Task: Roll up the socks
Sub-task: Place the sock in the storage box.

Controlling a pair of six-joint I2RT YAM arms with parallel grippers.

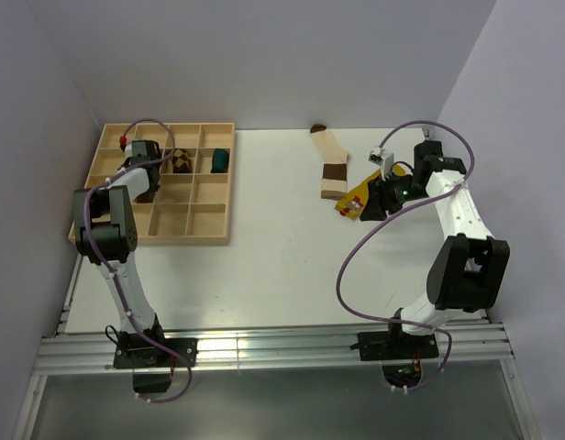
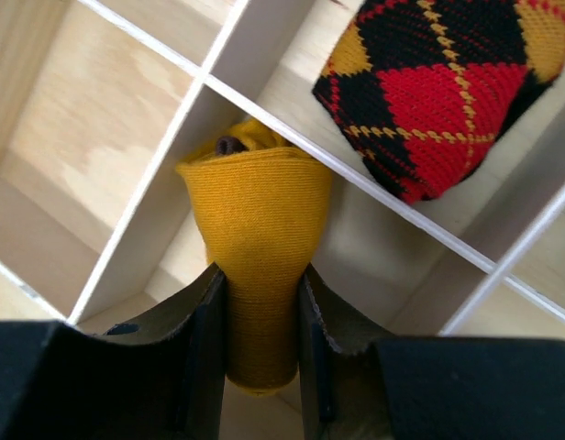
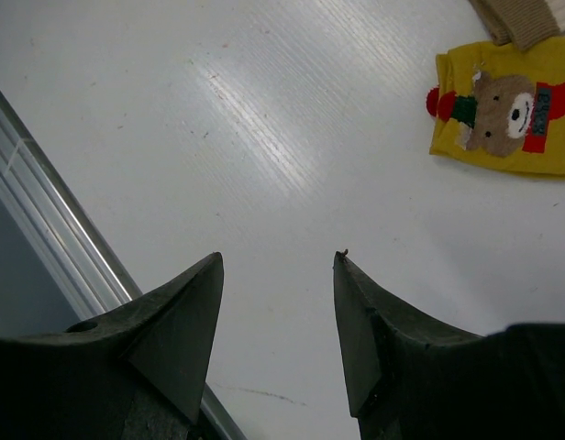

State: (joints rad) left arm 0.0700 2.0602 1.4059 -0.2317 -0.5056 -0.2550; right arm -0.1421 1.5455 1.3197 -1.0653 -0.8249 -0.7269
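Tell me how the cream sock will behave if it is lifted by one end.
The cream sock lies flat and thin on the table, so it will probably droop limply. It looks light for its size. Its knit fabric likely grips rather than slips, and lying flat it should not roll.

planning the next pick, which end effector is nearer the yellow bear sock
Right. The right end effector hovers open beside the yellow sock; the left end effector is far off over the wooden tray, gripping a mustard sock.
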